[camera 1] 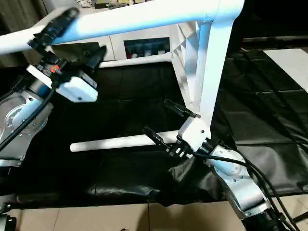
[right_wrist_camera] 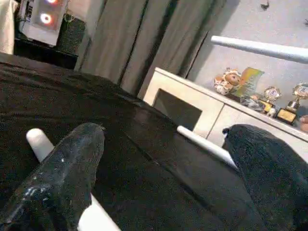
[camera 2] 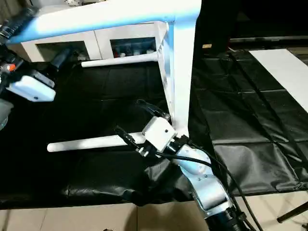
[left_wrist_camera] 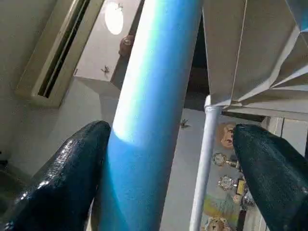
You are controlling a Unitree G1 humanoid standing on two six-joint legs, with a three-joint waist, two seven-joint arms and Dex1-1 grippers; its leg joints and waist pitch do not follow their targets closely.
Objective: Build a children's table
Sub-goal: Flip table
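Right gripper (camera 1: 164, 121): we are holding our fingers wide apart, gripping nothing, just beside the tabletop's edge and above a leg.
Left gripper (camera 1: 72, 36): we are spreading our fingers (left_wrist_camera: 62, 178) wide around the upper leg (left_wrist_camera: 144, 115); whether they are touching it we cannot tell.
Tabletop (camera 1: 192, 62): it is standing on edge on the black mat (camera 2: 250, 125), legs pointing sideways.
Lower leg (camera 2: 91, 142): it is lying across the mat.
Cabinet (camera 2: 130, 45): it is standing behind.

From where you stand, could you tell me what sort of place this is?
Probably a room in a home: a white cabinet with trophies and a toy figure on top, grey curtains, and black sheeting covering a work table.
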